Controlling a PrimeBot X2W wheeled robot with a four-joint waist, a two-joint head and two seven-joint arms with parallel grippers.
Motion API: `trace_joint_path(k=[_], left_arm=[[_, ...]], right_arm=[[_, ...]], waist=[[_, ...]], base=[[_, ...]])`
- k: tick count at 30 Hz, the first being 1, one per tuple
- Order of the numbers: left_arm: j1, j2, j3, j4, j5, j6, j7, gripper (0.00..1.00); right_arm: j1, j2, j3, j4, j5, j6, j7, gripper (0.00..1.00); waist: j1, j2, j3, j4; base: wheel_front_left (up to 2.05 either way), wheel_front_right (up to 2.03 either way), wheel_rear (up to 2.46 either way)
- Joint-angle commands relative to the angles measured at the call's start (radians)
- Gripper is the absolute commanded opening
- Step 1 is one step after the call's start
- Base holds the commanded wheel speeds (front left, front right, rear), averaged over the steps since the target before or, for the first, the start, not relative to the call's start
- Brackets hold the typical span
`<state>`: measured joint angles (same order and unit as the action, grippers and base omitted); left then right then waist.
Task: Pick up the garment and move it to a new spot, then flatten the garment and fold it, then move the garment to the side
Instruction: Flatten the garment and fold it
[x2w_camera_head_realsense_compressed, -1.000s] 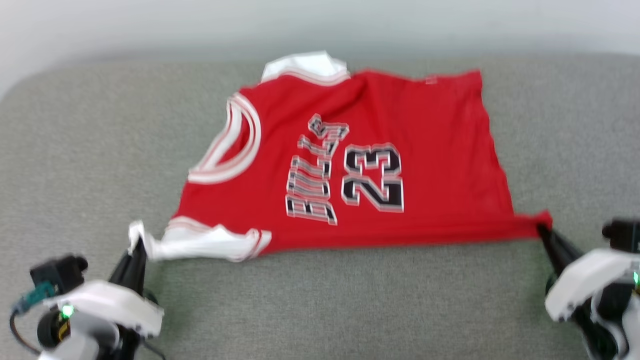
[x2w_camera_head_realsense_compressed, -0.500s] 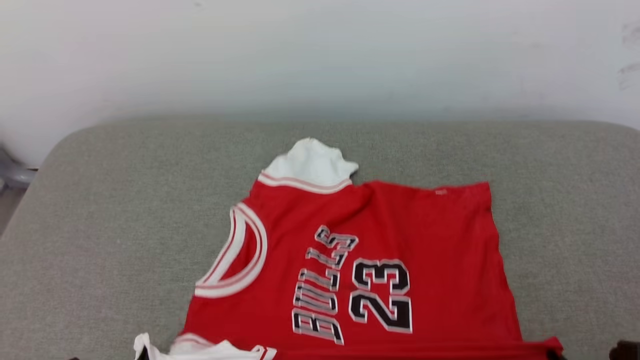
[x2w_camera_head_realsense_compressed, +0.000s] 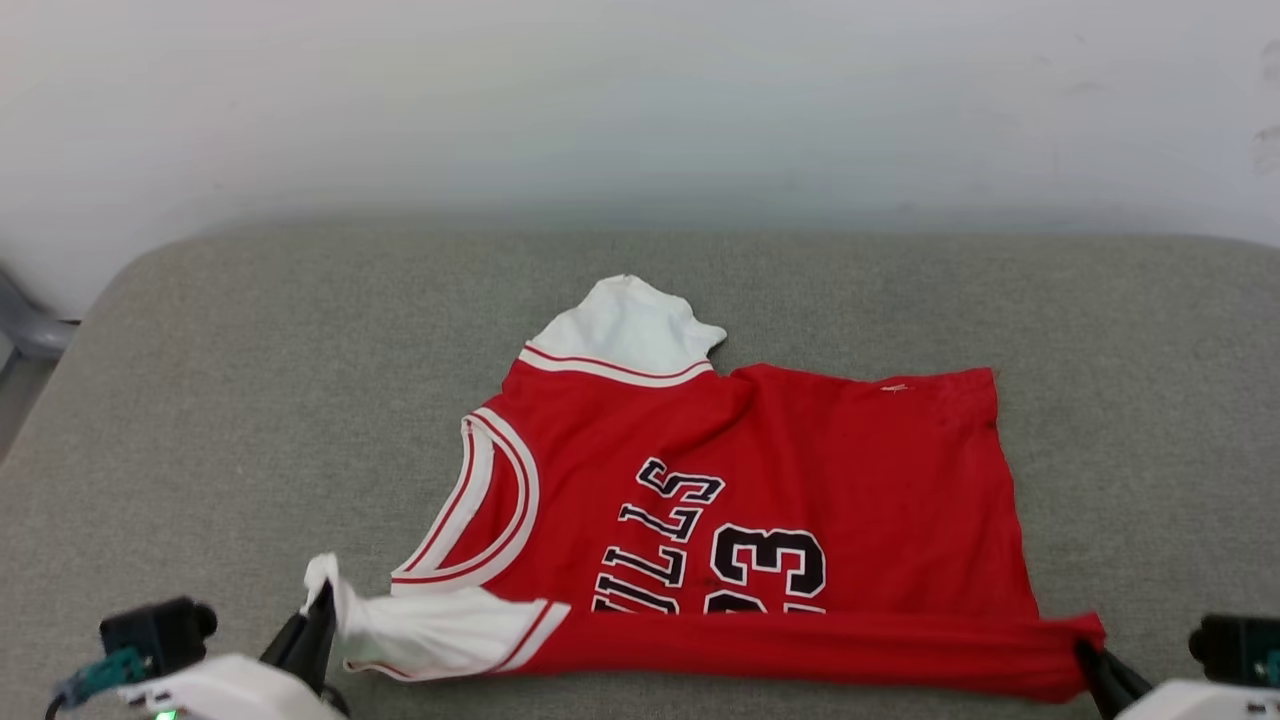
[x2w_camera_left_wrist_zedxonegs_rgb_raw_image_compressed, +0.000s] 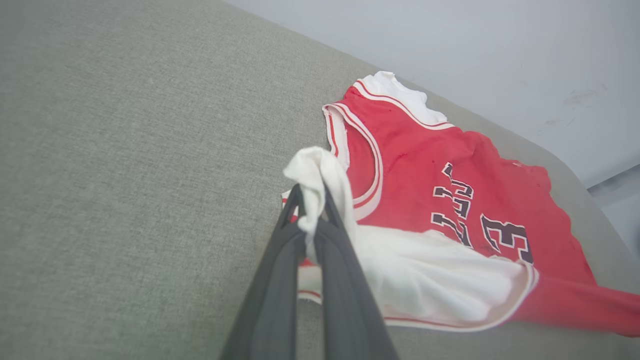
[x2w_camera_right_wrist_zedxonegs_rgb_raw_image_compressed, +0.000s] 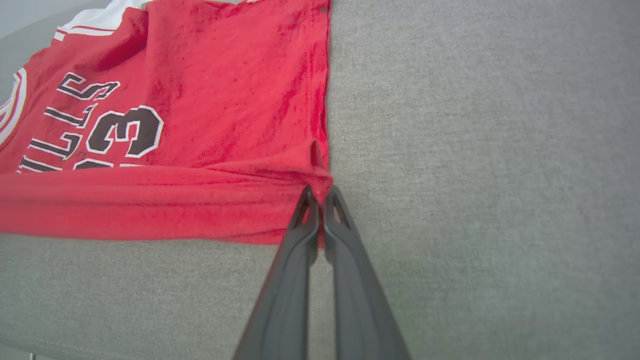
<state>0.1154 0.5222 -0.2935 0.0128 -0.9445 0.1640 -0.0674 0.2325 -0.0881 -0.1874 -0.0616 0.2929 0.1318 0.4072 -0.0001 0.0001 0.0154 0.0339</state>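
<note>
The garment (x2w_camera_head_realsense_compressed: 800, 470), a red jersey with white sleeve parts and dark numbers, lies on the grey cushion, its collar toward the left. Its near edge is lifted and rolled over the lower lettering. My left gripper (x2w_camera_head_realsense_compressed: 318, 605) is shut on the near white sleeve tip, which bunches above the fingers (x2w_camera_left_wrist_zedxonegs_rgb_raw_image_compressed: 320, 240) in the left wrist view, the garment (x2w_camera_left_wrist_zedxonegs_rgb_raw_image_compressed: 450, 200) spreading away to the right. My right gripper (x2w_camera_head_realsense_compressed: 1088, 652) is shut on the near red hem corner; the right wrist view shows the fingertips (x2w_camera_right_wrist_zedxonegs_rgb_raw_image_compressed: 310, 205) pinching that corner of the garment (x2w_camera_right_wrist_zedxonegs_rgb_raw_image_compressed: 200, 115).
The grey cushion (x2w_camera_head_realsense_compressed: 220, 400) stretches wide on both sides of the jersey and behind it, its rounded edge at the far left. A pale wall (x2w_camera_head_realsense_compressed: 640, 100) rises behind it. A grey object (x2w_camera_head_realsense_compressed: 25, 330) shows at the left edge.
The head camera tilted up. Both grippers carried the near edge forward over the jersey, so it now covers the lower part of the lettering and numbers.
</note>
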Motion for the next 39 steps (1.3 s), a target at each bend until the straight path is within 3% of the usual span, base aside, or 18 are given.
trace_joint_path(k=[1, 8, 10, 14, 21, 22, 23, 24, 25, 26, 33, 39], left_arm=[[-0.070, -0.010, -0.010, 0.035, 0.011, -0.020, 0.008, 0.00], [-0.230, -0.047, -0.044, 0.147, 0.027, -0.072, 0.010, 0.00], [-0.328, -0.094, -0.075, 0.292, 0.008, -0.146, 0.017, 0.00], [-0.378, -0.134, -0.092, 0.409, 0.004, -0.194, -0.008, 0.00], [-0.430, -0.166, -0.125, 0.541, 0.009, -0.239, -0.007, 0.00], [-0.433, -0.170, -0.126, 0.557, 0.007, -0.243, -0.010, 0.24], [-0.438, -0.171, -0.125, 0.570, 0.005, -0.243, -0.014, 0.44], [-0.443, -0.170, -0.124, 0.584, 0.004, -0.245, -0.016, 0.80], [-0.446, -0.169, -0.123, 0.596, 0.005, -0.245, -0.021, 1.00], [-0.448, -0.167, -0.120, 0.605, 0.006, -0.245, -0.027, 1.00], [-0.443, -0.128, -0.104, 0.612, 0.023, -0.220, -0.056, 1.00], [-0.440, -0.068, -0.104, 0.539, 0.013, -0.190, 0.031, 1.00]], right_arm=[[-0.060, -0.020, 0.021, 0.018, -0.011, -0.002, 0.004, 0.00], [-0.196, -0.055, 0.079, 0.096, -0.017, -0.002, -0.003, 0.00], [-0.273, -0.069, 0.125, 0.190, -0.016, -0.002, -0.022, 0.00], [-0.317, -0.074, 0.151, 0.283, -0.005, -0.002, -0.071, 0.00], [-0.346, -0.074, 0.200, 0.410, 0.001, -0.002, -0.124, 0.00], [-0.348, -0.077, 0.210, 0.426, 0.003, -0.002, -0.132, 0.02], [-0.347, -0.079, 0.218, 0.437, 0.005, -0.002, -0.143, 0.15], [-0.350, -0.081, 0.222, 0.446, 0.005, -0.002, -0.165, 0.35], [-0.353, -0.083, 0.228, 0.453, 0.006, -0.002, -0.184, 0.50], [-0.355, -0.084, 0.232, 0.459, 0.008, -0.002, -0.205, 1.00], [-0.370, -0.075, 0.207, 0.436, -0.010, -0.002, -0.442, 1.00], [-0.327, -0.045, 0.158, 0.357, -0.064, -0.002, -0.564, 1.00]], waist=[[0.0001, -0.0001, 0.033, -0.007], [0.0001, -0.0001, 0.087, -0.016], [0.0001, -0.0001, 0.135, -0.013], [0.0001, -0.0001, 0.165, -0.017], [0.0001, -0.0001, 0.178, -0.023], [0.0001, -0.0001, 0.174, -0.024], [0.0001, -0.0001, 0.169, -0.026], [0.0001, -0.0001, 0.163, -0.027], [0.0001, -0.0001, 0.156, -0.027], [0.0001, -0.0001, 0.147, -0.028], [0.0001, -0.0001, 0.085, -0.035], [0.0001, -0.0001, 0.038, -0.030]], base=[[0.00, 0.00, 0.00], [0.00, 0.00, 0.00], [0.00, 0.00, 0.00], [0.00, 0.00, 0.00], [0.00, 0.00, 0.00], [0.00, 0.00, 0.00], [0.00, 0.00, 0.00], [0.00, 0.00, 0.00], [0.00, 0.00, 0.00], [0.00, 0.00, 0.00], [0.00, 0.00, 0.00], [0.00, 0.00, 0.00]])
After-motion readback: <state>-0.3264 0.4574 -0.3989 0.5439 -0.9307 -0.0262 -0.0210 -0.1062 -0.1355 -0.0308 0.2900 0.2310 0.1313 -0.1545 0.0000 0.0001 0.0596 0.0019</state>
